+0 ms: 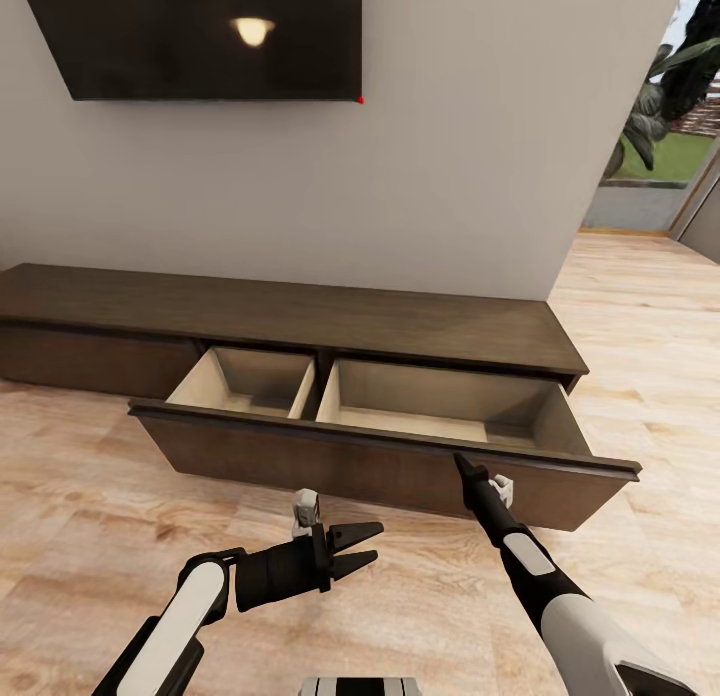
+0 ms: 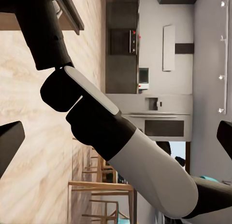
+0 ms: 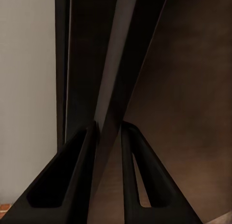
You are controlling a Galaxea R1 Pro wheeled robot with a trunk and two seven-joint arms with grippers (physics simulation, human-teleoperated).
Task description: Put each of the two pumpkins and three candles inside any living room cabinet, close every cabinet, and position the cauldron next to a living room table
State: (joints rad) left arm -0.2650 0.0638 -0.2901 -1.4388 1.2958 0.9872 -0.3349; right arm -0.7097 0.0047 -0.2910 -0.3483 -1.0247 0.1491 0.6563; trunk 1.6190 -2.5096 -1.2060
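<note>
Dark brown wood cabinet (image 1: 300, 316) runs low along the grey wall, under the black TV (image 1: 200, 31). Its wide drawer (image 1: 380, 466) is pulled out over the pale plank floor (image 1: 90, 536), showing two grey-beige compartments (both look bare inside).

Right gripper (image 1: 462, 463) is up at the drawer's top front edge, right of middle. In the right wrist view its two fingers (image 3: 133, 175) sit either side of the thin dark rim of the drawer front (image 3: 113, 89), jaws narrowed onto it, so it is pinching the drawer edge.

Left gripper (image 1: 375, 543) hangs low over the floor in front of the drawer, pointing sideways toward the right arm, fingers spread apart and holding nothing. The left wrist view looks across at the right forearm (image 2: 145, 171), a kitchen behind it.
</note>
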